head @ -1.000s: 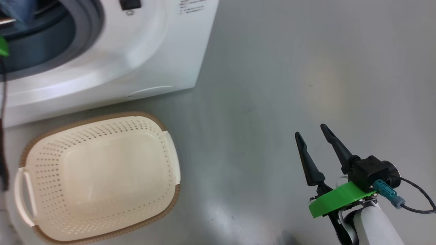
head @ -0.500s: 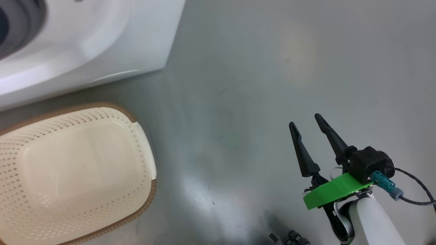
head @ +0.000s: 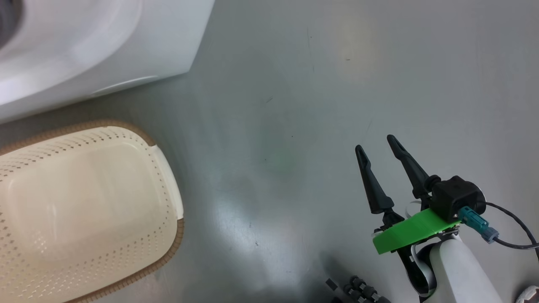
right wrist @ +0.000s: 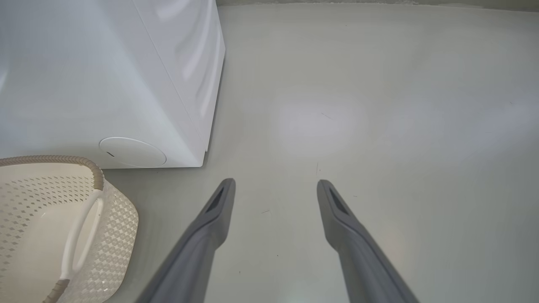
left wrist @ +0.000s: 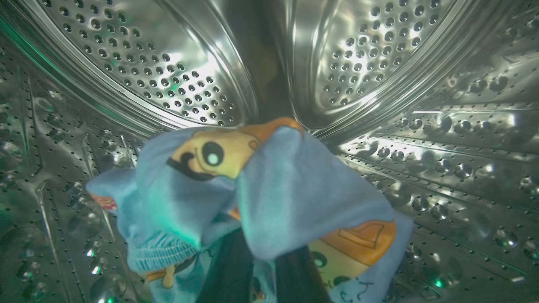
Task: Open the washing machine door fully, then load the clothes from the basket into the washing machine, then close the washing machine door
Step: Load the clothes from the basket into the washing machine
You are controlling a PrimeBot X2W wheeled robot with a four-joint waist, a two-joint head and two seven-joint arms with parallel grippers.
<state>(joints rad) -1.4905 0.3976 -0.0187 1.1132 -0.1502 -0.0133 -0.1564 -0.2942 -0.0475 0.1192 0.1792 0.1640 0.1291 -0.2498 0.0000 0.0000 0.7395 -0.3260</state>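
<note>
Inside the perforated steel drum [left wrist: 379, 50] of the washing machine [head: 105, 50], a bundle of light blue clothes [left wrist: 286, 189] with orange-brown cartoon prints drapes over my left gripper [left wrist: 263, 256]. Its two dark fingers stand close together under the cloth, gripping it. The cream basket [head: 84, 126] sits on the floor in front of the machine, holding nothing. My right gripper [head: 374, 143] hovers open over the bare floor, well to the right of the basket. In the right wrist view the right gripper [right wrist: 276, 183] points past the machine's corner [right wrist: 202, 155]. The door is out of view.
Grey floor [head: 316, 84] spreads to the right of the machine and basket. The basket's white handle [right wrist: 78, 235] lies left of my right fingers. Small dark parts of my base [head: 358, 290] show at the bottom edge.
The head camera has swung right, so the machine and basket have slid left in the picture and the drum opening has left it. The right gripper has stayed open.
</note>
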